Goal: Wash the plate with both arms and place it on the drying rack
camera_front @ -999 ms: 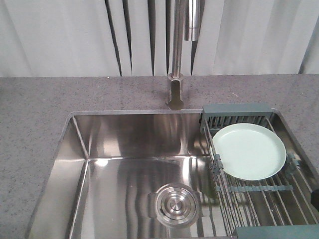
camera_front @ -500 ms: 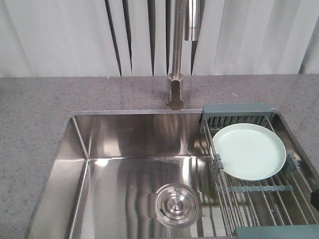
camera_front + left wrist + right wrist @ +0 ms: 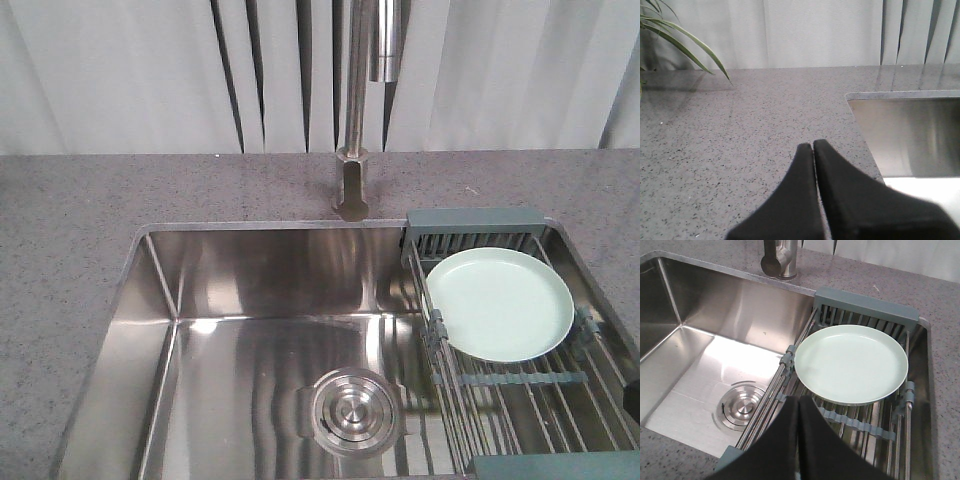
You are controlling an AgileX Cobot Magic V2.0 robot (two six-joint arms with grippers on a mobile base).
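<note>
The pale mint-green plate point(image 3: 500, 303) point(image 3: 851, 363) lies flat on the drying rack point(image 3: 520, 380) point(image 3: 865, 422), which spans the right end of the sink. My right gripper point(image 3: 798, 399) is shut and empty, hovering by the rack's near right side, clear of the plate. A dark bit of that arm point(image 3: 632, 398) shows at the right edge of the front view. My left gripper point(image 3: 813, 146) is shut with nothing in it, over the grey counter left of the sink.
The steel sink basin point(image 3: 270, 330) point(image 3: 695, 365) has a round drain cover point(image 3: 351, 411) point(image 3: 742, 406). The tap point(image 3: 352, 110) point(image 3: 781, 257) rises behind it. Speckled grey counter point(image 3: 70, 260) point(image 3: 740, 130) surrounds the sink. Plant leaves point(image 3: 675, 37) reach in at far left.
</note>
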